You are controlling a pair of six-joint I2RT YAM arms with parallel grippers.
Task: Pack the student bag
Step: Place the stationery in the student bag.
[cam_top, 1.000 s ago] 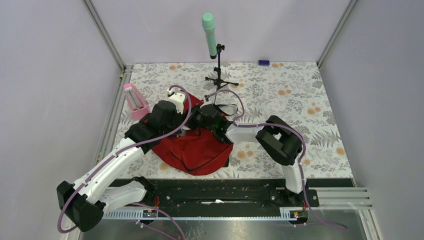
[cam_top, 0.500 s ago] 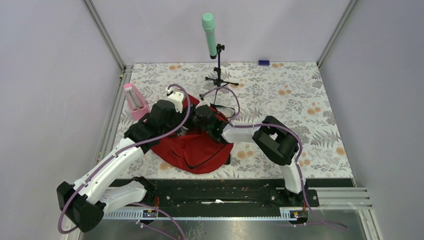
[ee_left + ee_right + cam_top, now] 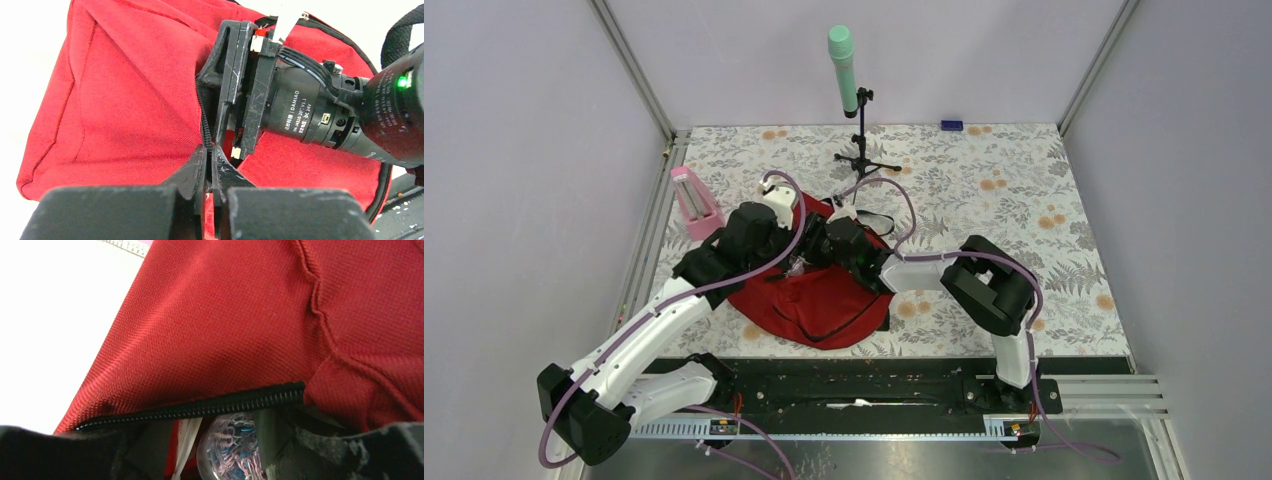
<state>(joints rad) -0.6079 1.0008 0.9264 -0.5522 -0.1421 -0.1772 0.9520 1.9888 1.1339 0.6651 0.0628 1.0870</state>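
Note:
The red student bag (image 3: 824, 300) lies on the floral table between both arms. My left gripper (image 3: 210, 159) is shut on the bag's black zipper edge (image 3: 203, 125) and holds the opening up. My right gripper (image 3: 821, 245) reaches into that opening from the right; its black body (image 3: 240, 85) shows close in the left wrist view. In the right wrist view its gripper (image 3: 210, 429) stands open under the zipper (image 3: 200, 405). A clear round tub of coloured paper clips (image 3: 232, 447) sits between its fingers, inside the bag. I cannot tell whether it touches them.
A pink box (image 3: 694, 203) stands left of the bag. A green-headed microphone (image 3: 842, 65) on a black tripod (image 3: 864, 155) stands behind it. A small blue object (image 3: 951, 125) lies at the back edge. Black bag straps (image 3: 879, 218) trail to the right.
My right gripper has opened its fingers inside the bag's mouth and its wrist has shifted slightly. My left gripper stays shut on the zipper edge, unmoved.

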